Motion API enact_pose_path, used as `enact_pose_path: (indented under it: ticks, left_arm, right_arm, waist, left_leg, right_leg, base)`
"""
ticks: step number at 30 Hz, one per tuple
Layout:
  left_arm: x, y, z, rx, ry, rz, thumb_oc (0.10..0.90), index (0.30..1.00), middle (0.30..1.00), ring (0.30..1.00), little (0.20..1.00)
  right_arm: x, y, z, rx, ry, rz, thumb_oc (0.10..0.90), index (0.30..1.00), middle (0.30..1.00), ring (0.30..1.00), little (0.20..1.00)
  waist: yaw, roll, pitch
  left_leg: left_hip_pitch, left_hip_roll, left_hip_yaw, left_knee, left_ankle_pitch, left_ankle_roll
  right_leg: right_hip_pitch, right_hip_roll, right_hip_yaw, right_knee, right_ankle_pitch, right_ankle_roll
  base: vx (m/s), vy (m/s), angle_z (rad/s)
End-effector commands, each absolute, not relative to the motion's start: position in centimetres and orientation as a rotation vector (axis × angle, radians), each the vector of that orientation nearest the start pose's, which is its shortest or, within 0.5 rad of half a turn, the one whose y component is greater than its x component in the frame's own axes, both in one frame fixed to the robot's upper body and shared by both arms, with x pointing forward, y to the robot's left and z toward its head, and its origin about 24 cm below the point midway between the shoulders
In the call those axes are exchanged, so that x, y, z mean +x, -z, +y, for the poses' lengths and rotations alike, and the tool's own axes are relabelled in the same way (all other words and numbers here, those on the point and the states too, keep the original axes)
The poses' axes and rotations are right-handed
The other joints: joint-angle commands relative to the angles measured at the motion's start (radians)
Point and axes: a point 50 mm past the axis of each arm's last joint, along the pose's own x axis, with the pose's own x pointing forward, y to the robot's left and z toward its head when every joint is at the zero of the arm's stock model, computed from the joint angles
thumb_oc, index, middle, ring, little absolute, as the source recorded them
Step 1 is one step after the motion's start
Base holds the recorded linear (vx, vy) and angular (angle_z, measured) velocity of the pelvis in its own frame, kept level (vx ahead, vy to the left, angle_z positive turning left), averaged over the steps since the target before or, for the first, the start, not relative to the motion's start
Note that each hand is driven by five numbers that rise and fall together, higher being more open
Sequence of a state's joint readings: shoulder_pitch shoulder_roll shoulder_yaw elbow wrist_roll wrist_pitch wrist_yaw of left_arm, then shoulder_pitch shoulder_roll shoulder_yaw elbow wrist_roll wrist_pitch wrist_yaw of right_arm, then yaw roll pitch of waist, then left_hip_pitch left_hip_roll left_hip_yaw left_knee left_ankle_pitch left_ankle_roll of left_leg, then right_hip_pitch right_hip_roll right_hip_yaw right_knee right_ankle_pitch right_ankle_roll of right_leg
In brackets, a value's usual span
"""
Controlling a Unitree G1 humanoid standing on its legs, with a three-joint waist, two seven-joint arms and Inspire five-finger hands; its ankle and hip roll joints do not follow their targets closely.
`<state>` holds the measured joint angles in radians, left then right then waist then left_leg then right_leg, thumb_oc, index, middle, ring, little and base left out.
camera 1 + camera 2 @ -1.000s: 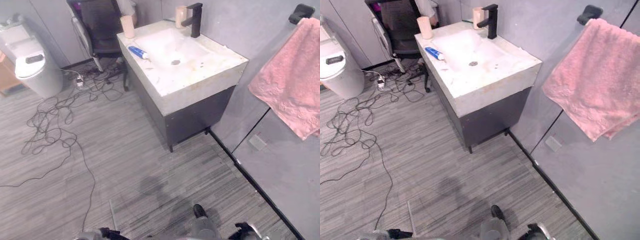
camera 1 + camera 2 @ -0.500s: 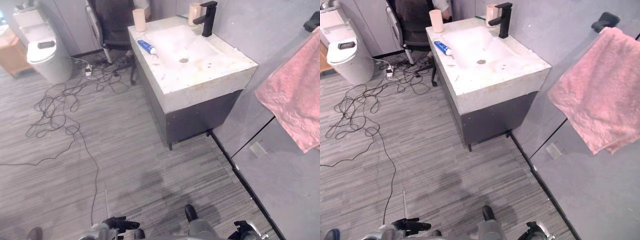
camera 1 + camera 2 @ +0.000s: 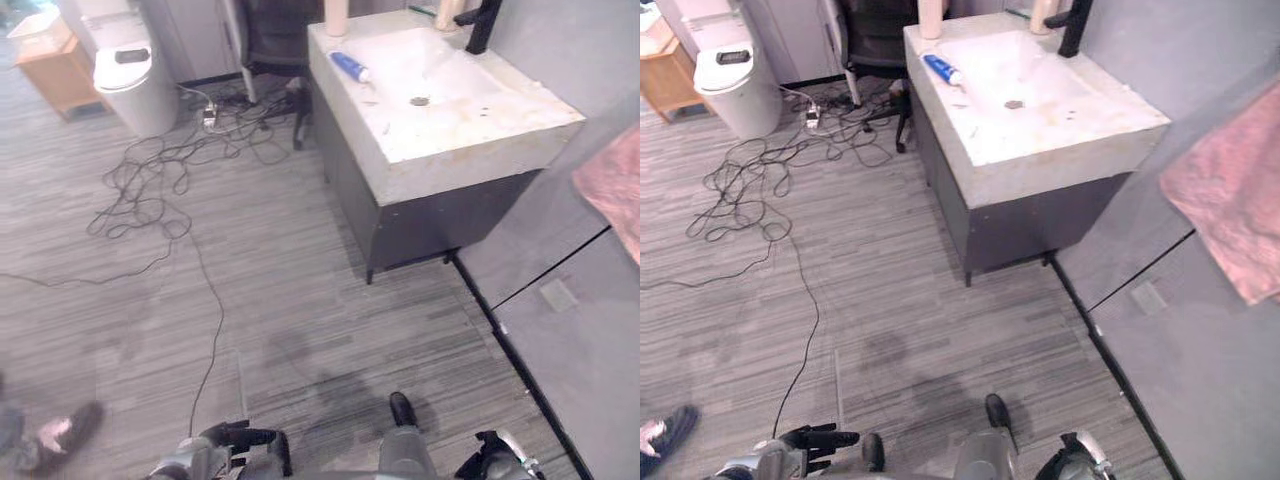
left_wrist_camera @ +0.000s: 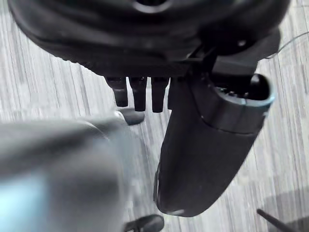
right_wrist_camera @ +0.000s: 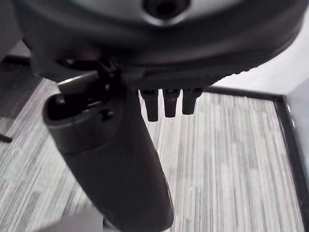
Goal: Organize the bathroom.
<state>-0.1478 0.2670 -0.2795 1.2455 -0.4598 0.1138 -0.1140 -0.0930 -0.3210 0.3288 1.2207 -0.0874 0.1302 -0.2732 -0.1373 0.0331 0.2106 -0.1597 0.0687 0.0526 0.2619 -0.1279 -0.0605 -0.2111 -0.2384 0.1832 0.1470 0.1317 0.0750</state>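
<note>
A white sink counter [image 3: 470,135] on a dark cabinet stands at the far right by the wall. On it lie a blue toothpaste tube [image 3: 350,66], a beige cup [image 3: 931,14] at the back corner and a second cup beside the black faucet [image 3: 1072,24]. A pink towel [image 3: 1230,210] hangs on the right wall. My left hand [image 3: 815,440] is low at the near left, open, its fingers [image 4: 137,94] straight over the floor and holding nothing. My right hand [image 3: 495,452] hangs at the near right, its fingers [image 5: 166,104] straight and empty, far from the sink.
A white toilet [image 3: 125,75] and a wooden cabinet [image 3: 55,60] stand at the far left. A black office chair [image 3: 875,35] sits behind the sink. Black cables [image 3: 150,190] sprawl over the grey striped floor. A person's shoe [image 3: 60,435] is at the near left.
The camera has swung, so the sink now sits higher and further right and the towel is mostly cut off. A person's shoe has come into view at the near left.
</note>
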Motion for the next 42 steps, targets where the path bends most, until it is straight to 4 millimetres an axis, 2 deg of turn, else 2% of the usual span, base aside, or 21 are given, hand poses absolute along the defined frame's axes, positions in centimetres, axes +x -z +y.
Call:
enact_pose_path:
  ticks: [1, 3, 4, 5, 6, 11, 16, 18, 19, 22, 24, 26, 27, 29, 34, 36, 37, 38, 40, 41, 42]
  left_arm:
    - [11.3, 15.0, 25.4, -0.001, -0.112, 1.257, 0.800, 0.900, 0.900, 0.900, 0.900]
    - [10.6, 15.0, 26.2, -0.003, -0.155, 1.280, 0.800, 0.900, 0.900, 0.900, 0.900]
    - [10.4, 14.9, 26.5, -0.006, -0.173, 1.288, 0.800, 0.900, 0.900, 0.900, 0.900]
    - [10.5, 14.9, 26.7, 0.062, -0.154, 1.300, 0.800, 0.900, 0.900, 0.900, 0.900]
    - [10.8, 14.8, 26.8, 0.083, -0.145, 1.292, 0.800, 0.900, 0.900, 0.900, 0.900]
    - [13.9, 14.1, 25.9, 0.072, -0.134, 1.205, 0.800, 0.900, 0.900, 0.900, 0.900]
    - [14.2, 14.4, 24.8, 0.091, -0.113, 1.197, 0.800, 0.900, 0.900, 0.900, 0.900]
    - [14.2, 14.4, 24.6, 0.084, -0.108, 1.193, 0.800, 0.900, 0.900, 0.900, 0.900]
    - [14.2, 14.4, 24.5, 0.077, -0.117, 1.190, 0.800, 0.900, 0.900, 0.900, 0.900]
    - [14.1, 14.5, 24.6, 0.042, -0.142, 1.191, 0.800, 0.900, 0.900, 0.900, 0.900]
    - [13.8, 14.6, 24.4, 0.034, -0.140, 1.204, 0.800, 0.900, 0.900, 0.900, 0.900]
    - [13.5, 14.8, 24.1, 0.026, -0.124, 1.220, 0.800, 0.900, 0.900, 0.900, 0.900]
    - [13.4, 15.0, 23.7, 0.013, -0.117, 1.236, 0.800, 0.900, 0.900, 0.900, 0.900]
    - [12.9, 15.2, 23.5, 0.004, -0.120, 1.255, 0.800, 0.900, 0.900, 0.900, 0.900]
    - [11.9, 15.5, 23.5, 0.007, -0.104, 1.291, 0.800, 0.900, 0.900, 0.900, 0.900]
    - [10.1, 15.9, 24.0, 0.003, -0.124, 1.318, 0.800, 0.900, 0.900, 0.900, 0.900]
    - [10.1, 15.9, 24.0, 0.003, -0.124, 1.318, 0.800, 0.900, 0.900, 0.900, 0.900]
    - [9.6, 15.9, 24.2, 0.005, -0.126, 1.322, 0.800, 0.900, 0.900, 0.900, 0.900]
    - [9.9, 15.6, 25.0, 0.016, -0.104, 1.305, 0.800, 0.900, 0.900, 0.900, 0.900]
    - [9.9, 15.6, 25.0, 0.016, -0.104, 1.305, 0.800, 0.900, 0.900, 0.900, 0.900]
    - [10.0, 15.5, 25.2, 0.026, -0.097, 1.302, 0.800, 0.900, 0.900, 0.900, 0.900]
  right_arm:
    - [15.3, 12.0, -29.2, -0.894, 0.130, 1.024, 0.800, 0.900, 0.900, 0.900, 0.900]
    - [15.8, 11.8, -29.2, -0.905, 0.084, 1.008, 0.800, 0.900, 0.900, 0.900, 0.900]
    - [15.7, 11.8, -29.1, -0.903, 0.069, 1.005, 0.800, 0.900, 0.900, 0.900, 0.900]
    - [15.0, 12.2, -29.0, -0.872, 0.091, 1.027, 0.800, 0.900, 0.900, 0.900, 0.900]
    - [14.6, 12.4, -28.9, -0.865, 0.098, 1.040, 0.800, 0.900, 0.900, 0.900, 0.900]
    - [13.4, 13.0, -29.0, -0.853, 0.121, 1.111, 0.800, 0.900, 0.900, 0.900, 0.900]
    - [12.7, 13.3, -29.0, -0.817, 0.150, 1.141, 0.800, 0.900, 0.900, 0.900, 0.900]
    - [12.6, 13.3, -29.1, -0.812, 0.156, 1.145, 0.800, 0.900, 0.900, 0.900, 0.900]
    - [12.9, 13.2, -29.1, -0.817, 0.155, 1.137, 0.800, 0.900, 0.900, 0.900, 0.900]
    - [13.1, 13.2, -28.9, -0.838, 0.132, 1.133, 0.800, 0.900, 0.900, 0.900, 0.900]
    - [13.0, 13.2, -29.0, -0.845, 0.136, 1.130, 0.800, 0.900, 0.900, 0.900, 0.900]
    - [13.4, 12.8, -29.6, -0.866, 0.148, 1.118, 0.800, 0.900, 0.900, 0.900, 0.900]
    - [14.0, 12.4, -30.1, -0.885, 0.161, 1.102, 0.800, 0.900, 0.900, 0.900, 0.900]
    - [14.4, 12.1, -30.2, -0.910, 0.157, 1.095, 0.800, 0.900, 0.900, 0.900, 0.900]
    - [14.6, 12.2, -29.9, -0.910, 0.160, 1.101, 0.800, 0.900, 0.900, 0.900, 0.900]
    - [15.2, 12.5, -28.6, -0.916, 0.132, 1.087, 0.800, 0.900, 0.900, 0.900, 0.900]
    - [15.2, 12.5, -28.6, -0.916, 0.132, 1.087, 0.800, 0.900, 0.900, 0.900, 0.900]
    - [15.1, 12.6, -28.4, -0.915, 0.123, 1.088, 0.800, 0.900, 0.900, 0.900, 0.900]
    - [14.0, 13.1, -28.0, -0.904, 0.090, 1.115, 0.800, 0.900, 0.900, 0.900, 0.900]
    - [14.0, 13.1, -28.0, -0.904, 0.090, 1.115, 0.800, 0.900, 0.900, 0.900, 0.900]
    - [13.6, 13.2, -28.1, -0.902, 0.081, 1.121, 0.800, 0.900, 0.900, 0.900, 0.900]
  waist:
    - [0.011, 0.027, 0.054]
    - [0.010, 0.015, 0.055]
    - [-0.001, 0.008, 0.052]
    - [-0.027, -0.007, 0.040]
    - [-0.035, -0.008, 0.038]
    - [-0.043, 0.012, 0.018]
    - [-0.050, 0.016, -0.008]
    - [-0.053, 0.011, -0.013]
    - [-0.053, -0.002, -0.011]
    - [-0.045, -0.018, -0.009]
    - [-0.042, -0.024, -0.011]
    - [-0.050, -0.007, -0.013]
    - [-0.042, 0.024, 0.001]
    - [-0.025, 0.040, 0.017]
    - [-0.006, 0.047, 0.022]
    - [0.041, 0.035, 0.035]
    - [0.041, 0.035, 0.035]
    - [0.047, 0.032, 0.044]
    - [0.064, 0.003, 0.053]
    - [0.064, 0.003, 0.053]
    - [0.068, 0.005, 0.052]
  left_leg:
    - [0.077, 0.032, 0.096, -0.123, 0.102, 0.056]
    - [0.111, 0.043, 0.144, -0.153, 0.105, 0.056]
    - [0.130, 0.042, 0.162, -0.180, 0.114, 0.054]
    - [0.154, 0.001, 0.161, -0.231, 0.119, 0.059]
    - [0.159, -0.015, 0.152, -0.244, 0.118, 0.065]
    - [0.137, -0.039, 0.128, -0.239, 0.125, 0.075]
    - [0.125, -0.042, 0.105, -0.168, 0.117, 0.061]
    - [0.095, -0.021, 0.083, -0.059, 0.156, 0.041]
    - [0.056, -0.005, 0.067, 0.068, 0.174, 0.035]
    - [-0.007, 0.017, 0.033, 0.159, 0.199, 0.034]
    - [-0.023, 0.036, 0.029, 0.121, 0.211, 0.034]
    - [-0.009, 0.057, 0.031, -0.043, 0.232, 0.028]
    - [-0.026, 0.080, -0.006, -0.265, 0.323, -0.001]
    - [-0.089, 0.088, -0.051, -0.349, 0.355, -0.012]
    - [-0.128, 0.083, -0.027, -0.349, 0.329, 0.002]
    - [-0.119, 0.072, -0.055, -0.277, 0.315, 0.008]
    - [-0.119, 0.072, -0.055, -0.277, 0.315, 0.008]
    - [-0.128, 0.061, -0.024, -0.189, 0.293, 0.014]
    - [-0.110, -0.012, 0.008, -0.111, 0.184, 0.078]
    - [-0.110, -0.012, 0.008, -0.111, 0.184, 0.078]
    - [-0.099, -0.022, 0.015, -0.108, 0.163, 0.092]
  right_leg:
    - [-0.001, -0.038, -0.094, 0.182, 0.015, 0.067]
    - [-0.007, -0.006, -0.143, 0.148, 0.004, 0.081]
    - [-0.013, 0.043, -0.144, 0.104, -0.017, 0.089]
    - [-0.025, 0.142, -0.141, -0.023, -0.011, 0.088]
    - [-0.031, 0.162, -0.140, -0.032, -0.009, 0.082]
    - [-0.004, 0.199, -0.131, -0.018, -0.049, 0.052]
    - [0.034, 0.210, -0.112, -0.044, -0.051, 0.024]
    - [0.043, 0.217, -0.107, -0.044, -0.053, 0.003]
    - [0.048, 0.219, -0.098, -0.038, -0.058, -0.015]
    - [0.062, 0.229, -0.091, -0.033, -0.064, -0.035]
    - [0.074, 0.235, -0.086, -0.034, -0.075, -0.035]
    - [0.075, 0.245, -0.063, -0.039, -0.090, -0.024]
    - [0.087, 0.267, -0.035, -0.045, -0.115, -0.011]
    - [0.108, 0.274, -0.027, -0.042, -0.154, -0.003]
    - [0.133, 0.247, -0.047, -0.011, -0.208, 0.009]
    - [0.153, 0.195, -0.074, 0.063, -0.259, 0.027]
    - [0.153, 0.195, -0.074, 0.063, -0.259, 0.027]
    - [0.153, 0.166, -0.088, 0.105, -0.267, 0.031]
    - [0.134, 0.044, -0.103, 0.296, -0.087, 0.040]
    - [0.134, 0.044, -0.103, 0.296, -0.087, 0.040]
    - [0.106, 0.014, -0.100, 0.380, -0.022, 0.035]
  base:
    - [0.10, 0.208, -0.77]
    - [0.08, 0.101, -1.11]
    - [0.12, 0.027, -1.10]
    - [0.12, 0.020, -0.97]
    - [0.09, 0.005, -0.40]
    - [0.04, -0.055, 0.34]
    - [0.10, -0.084, 0.12]
    - [0.12, -0.083, 0.21]
    - [0.07, -0.061, 0.40]
    - [0.15, -0.036, 0.24]
    - [0.19, 0.098, -0.19]
    - [0.24, 0.252, -0.04]
    - [0.27, 0.273, 0.06]
    - [0.34, 0.268, 0.16]
    - [0.31, 0.222, -0.07]
    - [0.48, 0.432, -0.55]
    - [0.38, 0.389, -0.76]
    - [0.40, 0.413, -0.86]
    - [0.50, 0.534, -0.67]
    - [0.29, 0.343, -0.29]
    - [0.19, 0.315, -0.24]
